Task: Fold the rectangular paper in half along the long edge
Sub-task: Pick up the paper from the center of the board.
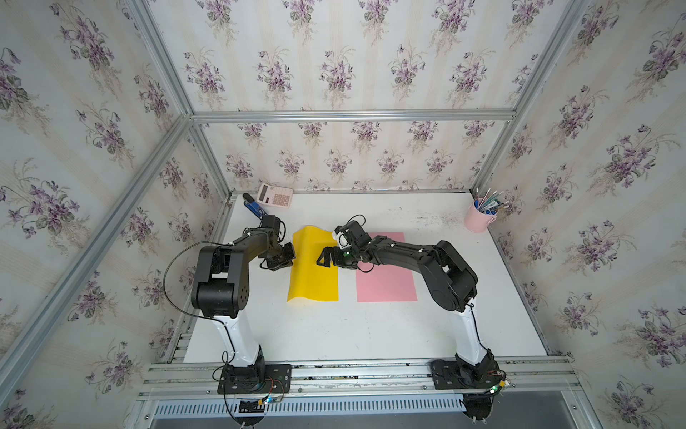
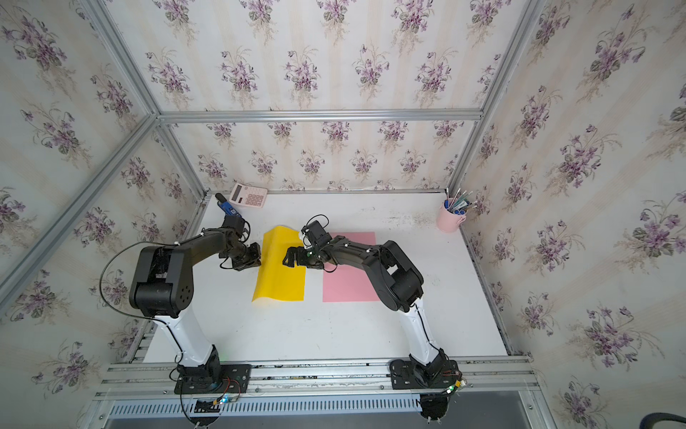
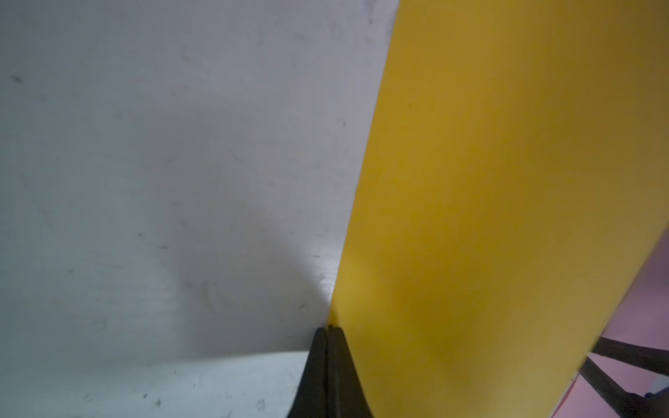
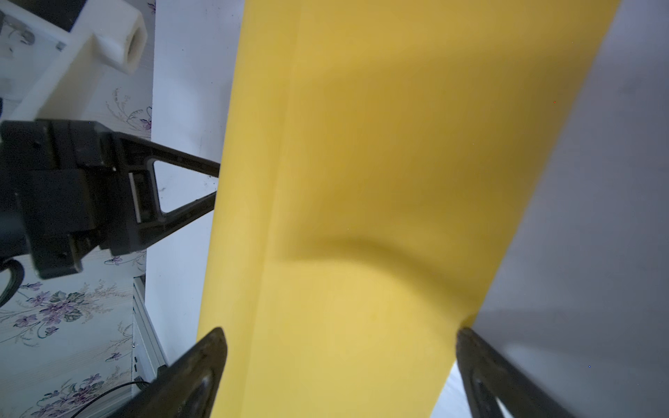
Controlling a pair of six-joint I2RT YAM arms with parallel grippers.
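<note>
A yellow rectangular paper lies mid-table, long edges running front to back, and its left side bows up off the surface. My left gripper is shut on the paper's left long edge, which comes out from between the tips. My right gripper stands open over the sheet's right half, one finger toward each long edge, nothing gripped. A curved shadow crosses the paper below it.
A pink paper sheet lies flat just right of the yellow one, partly under the right arm. A pink calculator and a blue stapler sit at the back left. A pink cup of pens stands back right.
</note>
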